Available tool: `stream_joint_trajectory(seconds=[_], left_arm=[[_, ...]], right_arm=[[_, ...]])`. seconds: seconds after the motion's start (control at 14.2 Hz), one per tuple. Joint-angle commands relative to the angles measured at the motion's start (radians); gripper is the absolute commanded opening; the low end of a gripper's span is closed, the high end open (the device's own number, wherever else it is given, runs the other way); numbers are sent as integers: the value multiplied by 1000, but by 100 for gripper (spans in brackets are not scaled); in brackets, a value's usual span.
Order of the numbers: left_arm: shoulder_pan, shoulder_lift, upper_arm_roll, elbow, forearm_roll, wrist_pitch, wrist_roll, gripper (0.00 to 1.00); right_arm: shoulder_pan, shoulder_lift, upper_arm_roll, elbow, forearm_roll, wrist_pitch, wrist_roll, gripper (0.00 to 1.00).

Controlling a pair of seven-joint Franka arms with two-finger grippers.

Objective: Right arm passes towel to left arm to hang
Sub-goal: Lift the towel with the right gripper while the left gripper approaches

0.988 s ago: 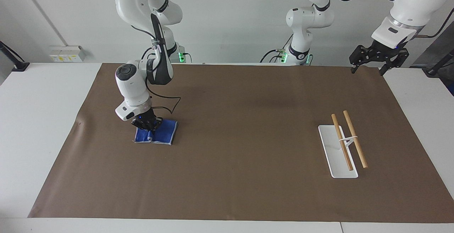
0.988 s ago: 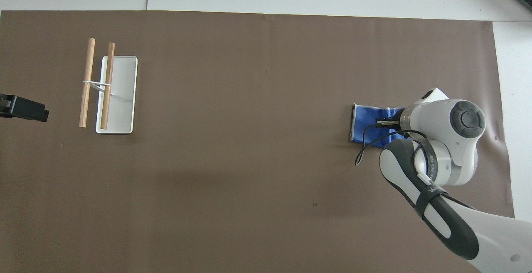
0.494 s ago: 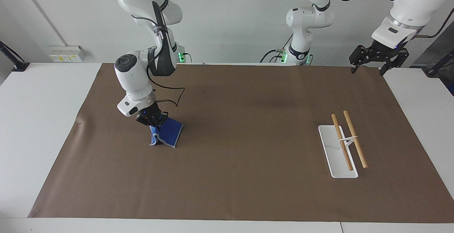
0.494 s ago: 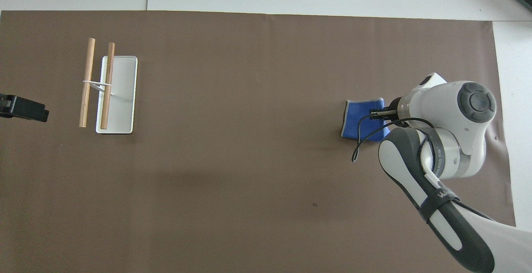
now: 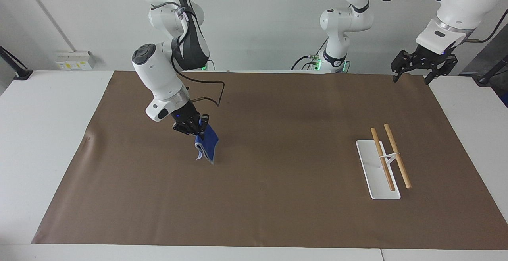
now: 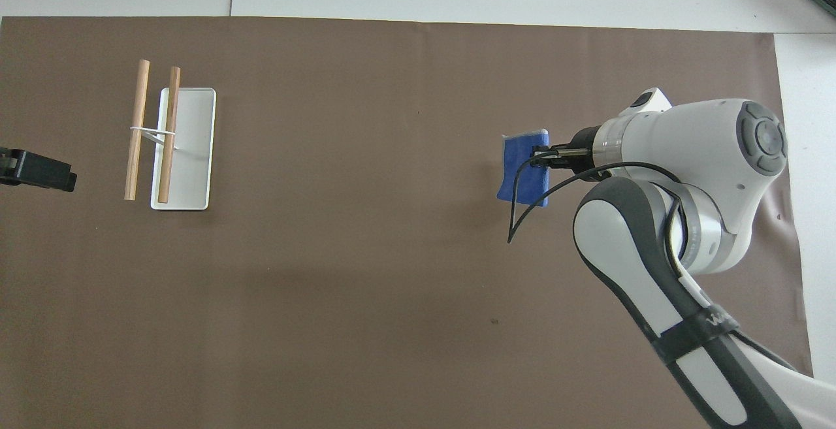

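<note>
- The right hand [image 5: 196, 128] is clamped on the top edge of the towel [image 5: 207, 145], which hangs below it over the brown mat [image 5: 254, 181] on the table [image 5: 39, 134], toward the right arm's end.
- In the facing view the towel's lowest corner looks just clear of the mat, though I cannot be sure it is not brushing it.
- The overhead view shows the same grip: the right hand [image 6: 545, 157] pinches one side of the towel [image 6: 522, 168], and the cloth drapes away from the fingers.
- The towel looks light and soft. It sags into a loose fold under its own weight, so it will swing and change shape as it is carried.
- Terry cloth should grip well between fingers, so slipping seems unlikely, but a thin pinch could catch only one layer.
- For the handover, the free lower edge or a hanging corner is probably the best place for the left hand to take hold, well away from the right hand's fingers.
- The left hand [image 5: 421, 65] waits, fingers spread open and holding nothing, over the mat's edge at the left arm's end.
- The rack [image 5: 387, 161], two wooden bars on a white base, stands toward the left arm's end, well apart from the towel.
</note>
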Motion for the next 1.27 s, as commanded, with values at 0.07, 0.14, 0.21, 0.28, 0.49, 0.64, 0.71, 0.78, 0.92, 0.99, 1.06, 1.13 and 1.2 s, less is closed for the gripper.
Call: stream_joint_trajectory(seconds=[0.07,0.14,0.21,0.28,0.49,0.64,0.71,0.78,0.92,0.99,1.06,1.13,1.2], left_arm=[[8,-23,5,-22,23,-21,4,100],[12,-24,5,-22,23,-30,7,100],[5,-31,2,-19,21,-45,2,100],[-4,-34,0,-25,18,-45,-2,100],[-27,-50,-4,-71,-43,-16,-77,100],[-78,-87,-4,-149,-66,47,-204,100],[-107,-109,-6,-196,-83,91,-287,100],[-121,-127,-5,-242,-135,145,-385,100],[-141,-147,-6,-299,-264,253,-618,100],[-171,-155,-6,-318,-290,300,-722,100],[-182,-161,-6,-335,-314,332,-818,100],[-195,-166,-6,-347,-347,358,-913,100],[-221,-172,-6,-365,-359,389,-1003,100]], right_arm=[[-10,8,55,56,319,-17,-33,0],[-10,8,60,63,402,-17,-33,0],[-10,5,65,70,488,-18,-33,0],[-10,0,77,70,585,-18,-35,0],[-10,-12,134,70,817,-20,-64,0],[-7,-23,178,65,929,-12,-96,0],[2,-26,184,62,984,-14,-98,0],[8,-35,184,56,1050,-15,-107,0],[13,-51,184,35,1176,-17,-151,0],[18,-58,184,24,1220,-15,-177,0],[18,-64,184,13,1243,-15,-205,0],[18,-68,184,4,1245,-15,-214,0],[19,-72,184,-4,1245,-15,-217,0]])
